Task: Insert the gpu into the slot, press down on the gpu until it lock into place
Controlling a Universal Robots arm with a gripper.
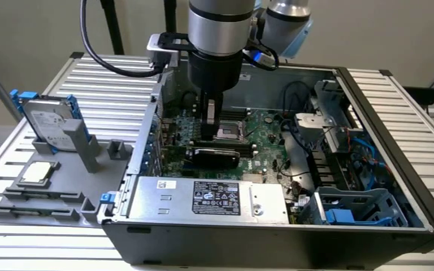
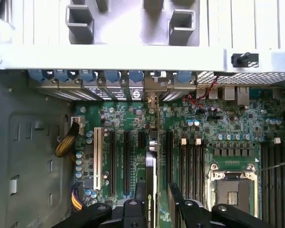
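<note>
The gpu (image 1: 213, 154) stands on edge in the open computer case, its black cooler face toward the exterior view's front and its green board upright above the motherboard (image 1: 266, 147). In the wrist view the gpu (image 2: 151, 175) shows edge-on, its silvery bracket reaching the row of rear openings. My gripper (image 1: 217, 134) hangs straight above the card, and its black fingers (image 2: 176, 197) sit close on either side of the top edge. The gripper (image 2: 156, 194) looks shut on the card. The blue slot lies hidden beneath the card.
Black memory strips (image 2: 190, 161) and the CPU socket (image 2: 232, 185) lie just beyond the card. A silver power supply (image 1: 209, 197) sits in front of it. At the exterior view's left, a grey fixture (image 1: 89, 152) holds a hard drive with blue rails (image 1: 51, 121).
</note>
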